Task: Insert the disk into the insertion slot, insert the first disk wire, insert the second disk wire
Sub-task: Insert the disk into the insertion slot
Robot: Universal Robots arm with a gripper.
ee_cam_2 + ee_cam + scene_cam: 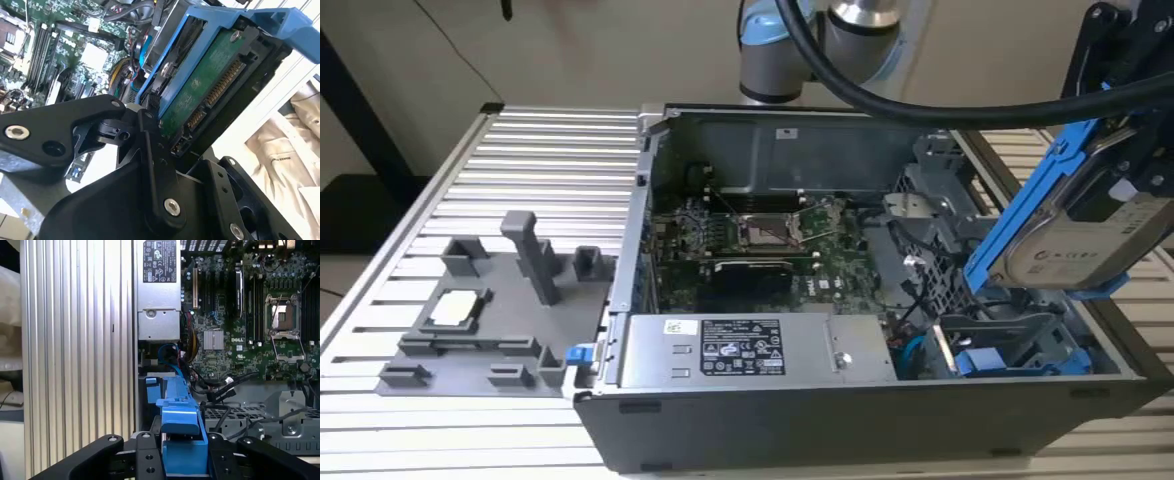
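Done so far: the flat silver-grey disk (pixel 1083 250) with a white label, clipped in a bright blue plastic frame, is picked up and in the air. Only the first of the three steps is finished, I think.
Not done: the disk is not in its slot, and no wire is in it. In the second wrist view its row of gold pins is bare.
Pincer: the black metal pincer (pixel 172 145) is pressed onto the disk from both sides and pinches it by one end. Its fingers (pixel 150 456) sit tight on the blue frame.
Disk: it hangs tilted, on its edge, above the end of the case at the exterior view's right. It touches nothing but the pincer.
Slot: the narrow dark grey metal insertion slot (pixel 1003 348) with blue plastic edges lies below the disk, inside the case. Nothing is in it.
Wires: thin blue and black wires (pixel 170 357) lie loose in the case near the slot.
Case: the big dark grey open computer case (pixel 854 425) holds a green board and a grey labelled box (pixel 734 350).
Worktop: the ribbed silver metal worktop (pixel 520 150) carries the case.
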